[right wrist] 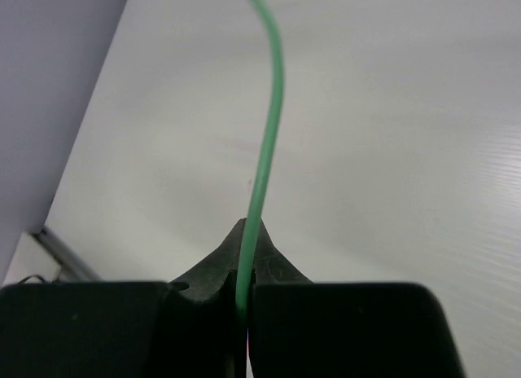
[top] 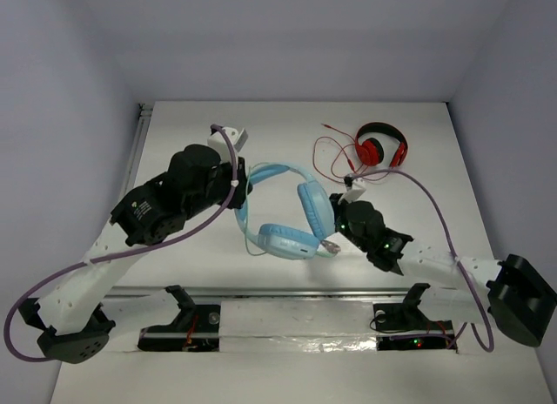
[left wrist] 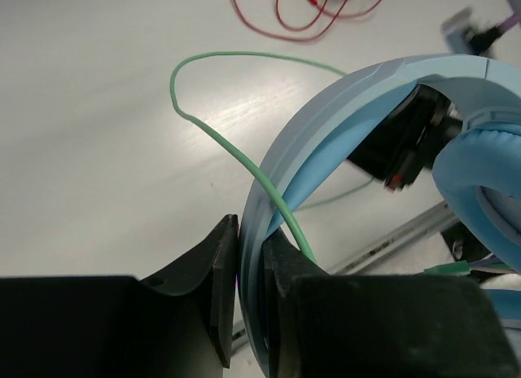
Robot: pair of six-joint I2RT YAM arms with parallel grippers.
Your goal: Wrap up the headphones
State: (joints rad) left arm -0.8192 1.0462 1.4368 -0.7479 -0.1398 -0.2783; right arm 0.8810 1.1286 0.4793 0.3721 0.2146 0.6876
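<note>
Now L tool [left wrist: 251, 241] clamps headphones [top: 314, 209] at band [left wrist: 330, 121]; R tool [right wrist: 245, 260] pinches cable [right wrist: 267, 142].

Two sets: blue headphones [top: 288, 240], red headphones [top: 372, 150]. Two cables: green cable [right wrist: 266, 150], red cable [left wrist: 305, 38]. Two claws: left claw [left wrist: 251, 233], right claw [right wrist: 247, 241].

table [top: 278, 125]: white, soft glare | walls [top: 296, 38]: pale grey, 3 sides | rail [top: 287, 292]: metal, along near edge

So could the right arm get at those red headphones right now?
Probably not yet: the right gripper is shut on the green cable. Otherwise the red headphones lie just beyond it, unblocked.
</note>
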